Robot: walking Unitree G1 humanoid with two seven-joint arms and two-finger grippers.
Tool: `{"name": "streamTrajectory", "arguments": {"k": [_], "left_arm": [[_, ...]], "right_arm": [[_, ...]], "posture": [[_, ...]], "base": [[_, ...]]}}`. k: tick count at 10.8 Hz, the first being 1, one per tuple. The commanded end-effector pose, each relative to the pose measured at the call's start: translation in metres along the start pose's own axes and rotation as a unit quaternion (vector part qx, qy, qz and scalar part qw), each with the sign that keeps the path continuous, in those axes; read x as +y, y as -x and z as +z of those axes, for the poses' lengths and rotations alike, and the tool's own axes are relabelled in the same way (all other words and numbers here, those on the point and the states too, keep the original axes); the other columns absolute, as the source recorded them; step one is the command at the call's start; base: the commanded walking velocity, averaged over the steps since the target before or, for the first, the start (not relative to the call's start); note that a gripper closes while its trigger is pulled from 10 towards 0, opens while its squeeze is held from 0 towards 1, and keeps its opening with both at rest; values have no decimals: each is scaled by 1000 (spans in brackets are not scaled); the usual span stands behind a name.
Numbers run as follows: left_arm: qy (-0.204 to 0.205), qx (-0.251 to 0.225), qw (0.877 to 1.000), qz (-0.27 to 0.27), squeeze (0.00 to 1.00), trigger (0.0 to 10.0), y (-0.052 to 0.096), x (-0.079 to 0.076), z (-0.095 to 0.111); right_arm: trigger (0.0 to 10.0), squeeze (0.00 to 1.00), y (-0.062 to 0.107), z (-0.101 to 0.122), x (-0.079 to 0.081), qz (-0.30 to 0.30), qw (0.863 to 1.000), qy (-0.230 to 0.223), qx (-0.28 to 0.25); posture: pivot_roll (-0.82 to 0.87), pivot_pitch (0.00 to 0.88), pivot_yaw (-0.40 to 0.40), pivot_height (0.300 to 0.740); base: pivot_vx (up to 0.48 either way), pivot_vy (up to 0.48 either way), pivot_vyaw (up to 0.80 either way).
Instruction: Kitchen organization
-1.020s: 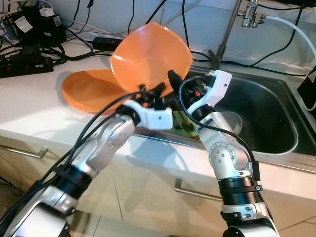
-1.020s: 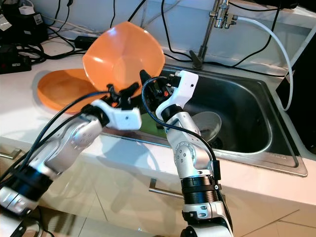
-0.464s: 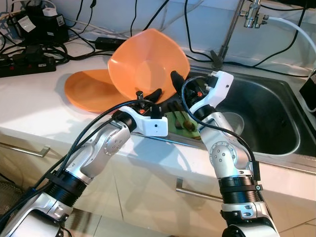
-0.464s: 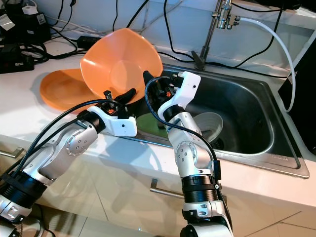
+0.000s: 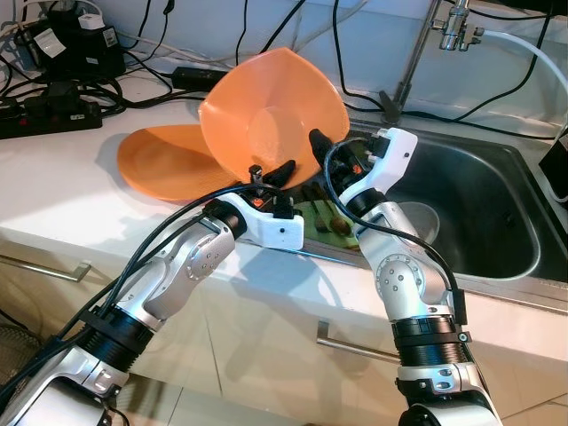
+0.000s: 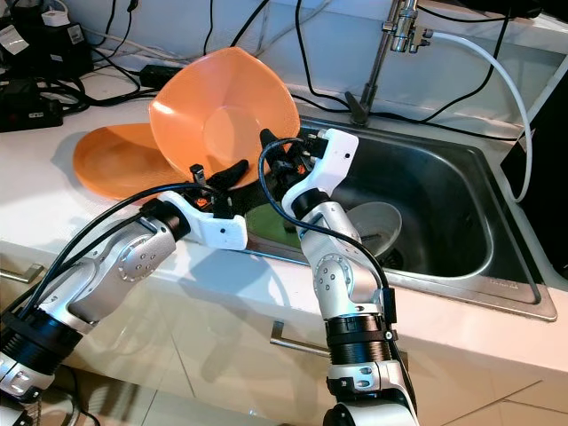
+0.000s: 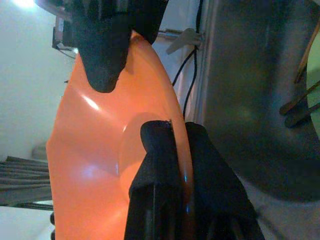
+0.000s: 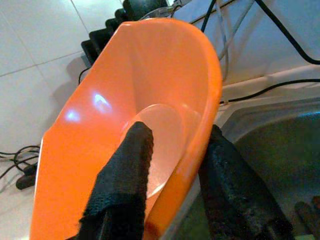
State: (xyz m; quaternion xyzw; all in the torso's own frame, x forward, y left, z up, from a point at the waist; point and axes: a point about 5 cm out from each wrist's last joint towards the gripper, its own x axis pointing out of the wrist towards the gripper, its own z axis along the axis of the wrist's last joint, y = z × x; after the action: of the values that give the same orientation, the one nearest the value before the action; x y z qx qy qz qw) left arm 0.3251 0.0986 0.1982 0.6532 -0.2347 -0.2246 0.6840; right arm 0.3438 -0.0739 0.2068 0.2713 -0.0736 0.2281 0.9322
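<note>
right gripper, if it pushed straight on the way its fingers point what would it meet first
The right gripper is open around the rim of the tilted orange bowl, so it would press into the bowl itself. Beyond that, probably the cables at the back wall, though depth is unclear.

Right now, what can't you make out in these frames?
- Sink near wall: hidden in both eye views by the right arm and the raised bowl.
- Items on the green thing in the sink: too small and half covered by the grippers to name.
- Flat orange dish: right part hidden behind the bowl.
- Faucet: top cut off by the frame edge.
- Left gripper clamps the bowl's rim; right gripper is open around it.
</note>
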Motion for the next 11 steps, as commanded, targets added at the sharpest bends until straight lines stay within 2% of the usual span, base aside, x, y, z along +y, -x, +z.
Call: {"name": "streamTrajectory", "arguments": {"k": [1,5,6,7,11], "left_arm": [[-14,-21,1000,20,0,10000,0,7,8],[-29,-17,999,29,0,10000,-1,11,6],[-28,-17,999,33,831,10000,-1,12,6],[-27,-17,999,35,1000,10000,-1,13,6],[-35,-12,998,51,1000,10000,-2,17,4]], "right_arm": [[0,0,-2,2,2,5,1000,0,2],[0,0,-2,2,2,6,1000,4,4],[0,0,-2,2,3,8,1000,3,4],[0,0,-2,2,3,9,1000,4,5],[0,0,-2,2,1,-1,1000,5,4]], "posture": [[251,18,-69,740],[248,26,-71,740],[249,27,-72,740],[249,27,-72,740],[248,25,-72,740]], "base": [[0,0,0],[0,0,0],[0,0,0],[0,0,0],[0,0,0]]}}
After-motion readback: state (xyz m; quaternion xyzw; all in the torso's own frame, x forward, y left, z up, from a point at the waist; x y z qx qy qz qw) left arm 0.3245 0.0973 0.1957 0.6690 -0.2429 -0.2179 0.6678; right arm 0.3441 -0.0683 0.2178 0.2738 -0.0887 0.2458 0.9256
